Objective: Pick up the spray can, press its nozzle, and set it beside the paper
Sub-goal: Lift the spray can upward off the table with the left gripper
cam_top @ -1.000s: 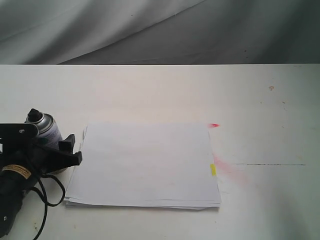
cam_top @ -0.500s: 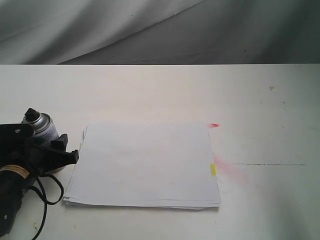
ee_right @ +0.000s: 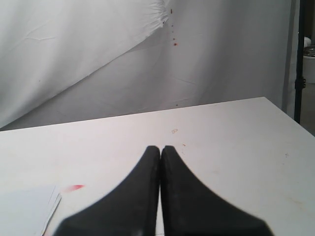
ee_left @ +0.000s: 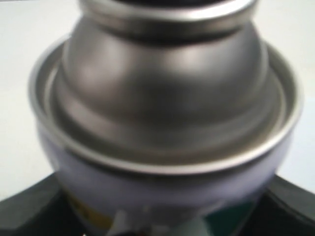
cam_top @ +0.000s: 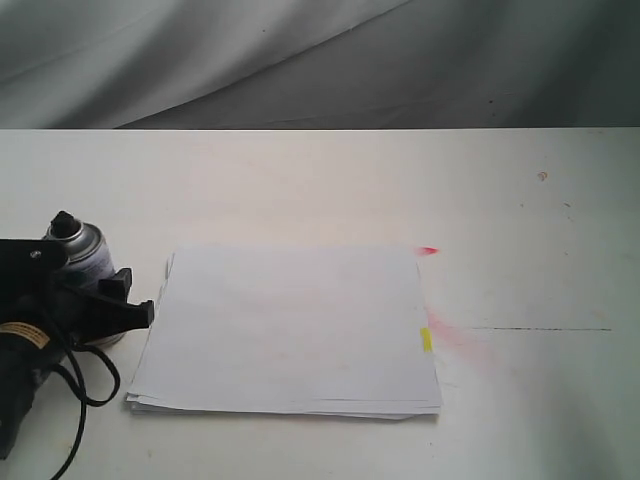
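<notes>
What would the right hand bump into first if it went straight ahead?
Nothing close. Ahead of the right hand lies only table, then the grey cloth hanging behind it. Depth is unclear, so it might graze the table first.

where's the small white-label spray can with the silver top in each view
Exterior view: the small white-labelled spray can with a silver dome sits at the far left, just left of the white paper stack.
Left wrist view: the can fills the picture, close up.
Right wrist view: not in it.
Shared landmark: the red smear by the paper's corner, in the exterior and right wrist views.
</notes>
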`<move>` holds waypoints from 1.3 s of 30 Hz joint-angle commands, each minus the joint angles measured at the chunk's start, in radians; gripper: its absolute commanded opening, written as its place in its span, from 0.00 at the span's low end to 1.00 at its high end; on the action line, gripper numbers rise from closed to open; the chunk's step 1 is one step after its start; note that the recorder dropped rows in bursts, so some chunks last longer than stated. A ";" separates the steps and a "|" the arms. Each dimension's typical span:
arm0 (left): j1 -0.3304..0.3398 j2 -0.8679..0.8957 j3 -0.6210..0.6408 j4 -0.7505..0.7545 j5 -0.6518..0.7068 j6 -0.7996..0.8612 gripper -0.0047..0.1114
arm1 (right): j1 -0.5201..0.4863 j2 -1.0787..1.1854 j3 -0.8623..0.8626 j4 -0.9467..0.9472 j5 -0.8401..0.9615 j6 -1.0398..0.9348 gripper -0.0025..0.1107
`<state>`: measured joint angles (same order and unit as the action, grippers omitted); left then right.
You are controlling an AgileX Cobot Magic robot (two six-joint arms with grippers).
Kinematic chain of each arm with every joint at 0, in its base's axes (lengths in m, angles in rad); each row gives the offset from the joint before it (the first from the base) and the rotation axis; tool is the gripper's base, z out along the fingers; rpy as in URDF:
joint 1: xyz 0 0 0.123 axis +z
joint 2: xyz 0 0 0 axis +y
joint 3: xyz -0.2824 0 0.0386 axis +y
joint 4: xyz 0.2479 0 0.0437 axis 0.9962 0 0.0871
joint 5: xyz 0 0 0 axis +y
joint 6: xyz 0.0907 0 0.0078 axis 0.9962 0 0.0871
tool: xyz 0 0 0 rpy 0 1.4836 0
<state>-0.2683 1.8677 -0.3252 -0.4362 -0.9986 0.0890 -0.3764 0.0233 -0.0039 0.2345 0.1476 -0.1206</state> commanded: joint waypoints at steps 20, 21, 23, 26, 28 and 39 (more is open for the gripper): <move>-0.025 -0.497 -0.399 -0.033 0.954 0.628 0.04 | -0.005 -0.006 0.004 0.004 -0.005 -0.002 0.02; -0.035 -0.504 -0.403 -0.023 0.956 0.630 0.04 | -0.005 -0.006 0.004 0.004 -0.005 -0.002 0.02; -0.048 -0.508 -0.411 -0.014 0.957 0.651 0.04 | -0.005 -0.006 0.004 0.004 -0.005 -0.002 0.02; -0.050 -0.508 -0.435 -0.014 0.984 0.680 0.04 | -0.005 -0.006 0.004 0.004 -0.005 -0.002 0.02; -0.050 -0.508 -0.456 -0.006 0.986 0.696 0.04 | -0.005 -0.006 0.004 0.004 -0.005 -0.002 0.02; -0.050 -0.506 -0.532 0.112 1.036 0.774 0.04 | -0.005 -0.006 0.004 0.004 -0.005 -0.002 0.02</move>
<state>-0.3134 1.3757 -0.8328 -0.3613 0.0599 0.8563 -0.3764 0.0233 -0.0039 0.2345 0.1476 -0.1206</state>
